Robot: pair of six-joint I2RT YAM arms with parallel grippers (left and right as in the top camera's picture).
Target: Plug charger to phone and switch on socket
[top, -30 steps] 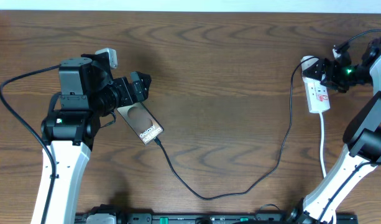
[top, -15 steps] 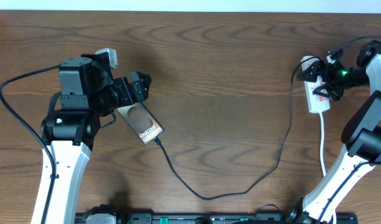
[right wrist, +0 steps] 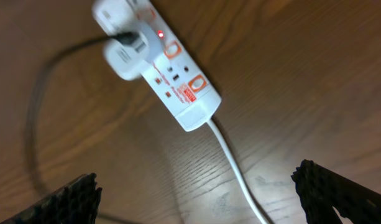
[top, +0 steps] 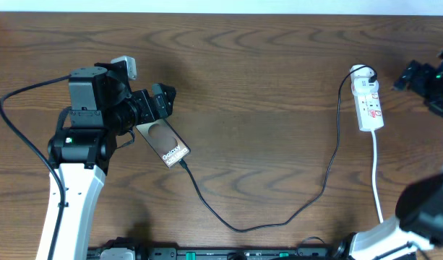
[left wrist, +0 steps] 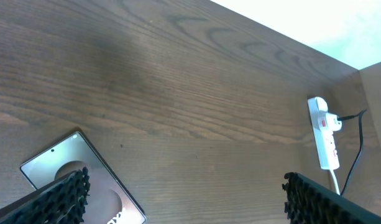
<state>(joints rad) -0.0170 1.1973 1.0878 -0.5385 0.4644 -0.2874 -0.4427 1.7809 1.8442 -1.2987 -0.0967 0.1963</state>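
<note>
The phone (top: pixel 167 144) lies flat on the wooden table, just below my left gripper (top: pixel 162 100), which stands open over its upper end. In the left wrist view the phone (left wrist: pixel 72 171) shows beside the left finger (left wrist: pixel 59 199). The charger (top: pixel 239 228), a thin black cable, runs from the phone's lower end in a loop to a white adapter (right wrist: pixel 125 59) plugged into the socket (top: pixel 370 102). On the socket (right wrist: pixel 171 68) a small red light glows. My right gripper (top: pixel 405 76) hangs open to the right of the socket, holding nothing.
The socket's white cord (top: pixel 376 180) runs down toward the table's front edge; it also crosses the right wrist view between the fingers (right wrist: pixel 339 193). My left arm's black cable (top: pixel 19 137) loops at the far left. The table's back edge lies along the top.
My right gripper has pulled back from over the socket to the right, leaving the strip uncovered. The left arm, phone and charger have not moved.
</note>
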